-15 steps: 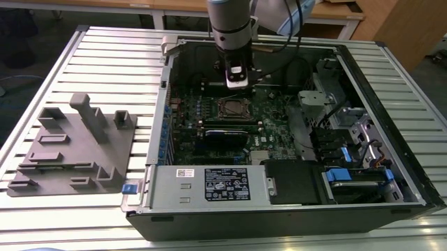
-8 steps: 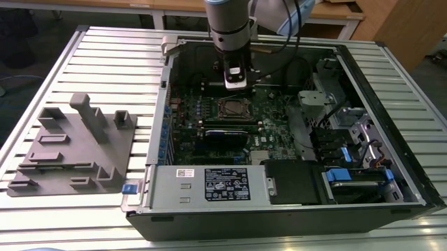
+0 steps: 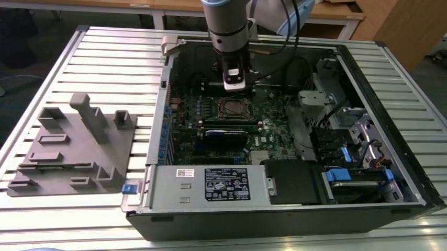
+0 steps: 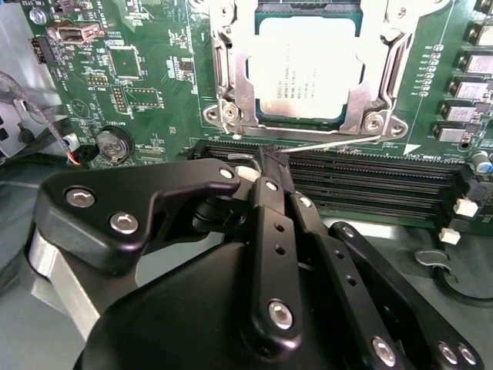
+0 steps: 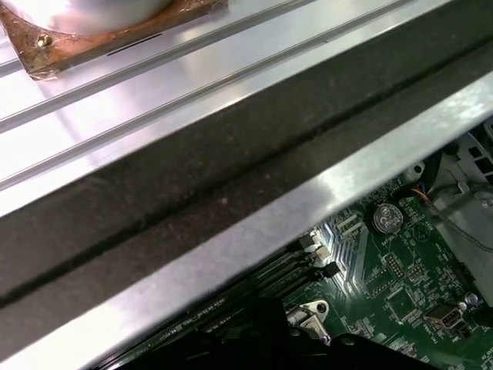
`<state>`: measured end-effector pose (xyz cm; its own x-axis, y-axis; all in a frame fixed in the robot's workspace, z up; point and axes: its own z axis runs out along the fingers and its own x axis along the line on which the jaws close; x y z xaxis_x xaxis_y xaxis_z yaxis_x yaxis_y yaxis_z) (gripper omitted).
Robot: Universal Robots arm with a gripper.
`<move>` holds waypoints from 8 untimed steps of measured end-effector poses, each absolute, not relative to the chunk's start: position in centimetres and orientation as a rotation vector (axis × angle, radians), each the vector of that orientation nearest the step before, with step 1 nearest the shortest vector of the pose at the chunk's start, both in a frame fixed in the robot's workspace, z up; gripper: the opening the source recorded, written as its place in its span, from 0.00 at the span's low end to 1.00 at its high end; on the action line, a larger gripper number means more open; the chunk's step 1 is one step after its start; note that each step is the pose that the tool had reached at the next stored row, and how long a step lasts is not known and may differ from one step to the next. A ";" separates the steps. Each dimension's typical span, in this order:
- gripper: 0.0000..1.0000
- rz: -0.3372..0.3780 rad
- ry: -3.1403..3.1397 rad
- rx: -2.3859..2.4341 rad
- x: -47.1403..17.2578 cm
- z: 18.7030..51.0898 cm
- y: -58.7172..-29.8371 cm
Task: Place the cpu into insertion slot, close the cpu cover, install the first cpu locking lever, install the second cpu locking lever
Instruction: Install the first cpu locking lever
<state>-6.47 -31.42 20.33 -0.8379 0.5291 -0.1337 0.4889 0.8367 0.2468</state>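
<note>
In the exterior view, an open computer case (image 3: 363, 104) lies on a ribbed metal table (image 3: 104, 57) beside a grey fixture (image 3: 77, 146), wooden desks behind; in the second wrist view the gripper (image 4: 269, 158), fingers pressed together, hovers near the cpu (image 4: 304, 65) seated in the insertion slot (image 4: 223, 92).

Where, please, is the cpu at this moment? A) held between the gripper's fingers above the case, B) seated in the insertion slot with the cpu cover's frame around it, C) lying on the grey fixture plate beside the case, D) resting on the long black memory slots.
B: in the second wrist view the cpu sits in the insertion slot, with the cpu cover framing it.
</note>
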 end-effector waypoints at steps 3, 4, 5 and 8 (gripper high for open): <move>0.11 0.301 2.819 0.789 -6.5 20.2 -31.4; 0.11 0.300 2.818 0.788 -6.5 20.2 -31.4; 0.11 0.297 2.818 0.787 -6.5 20.2 -31.4; 0.11 0.286 2.819 0.783 -6.5 20.1 -31.4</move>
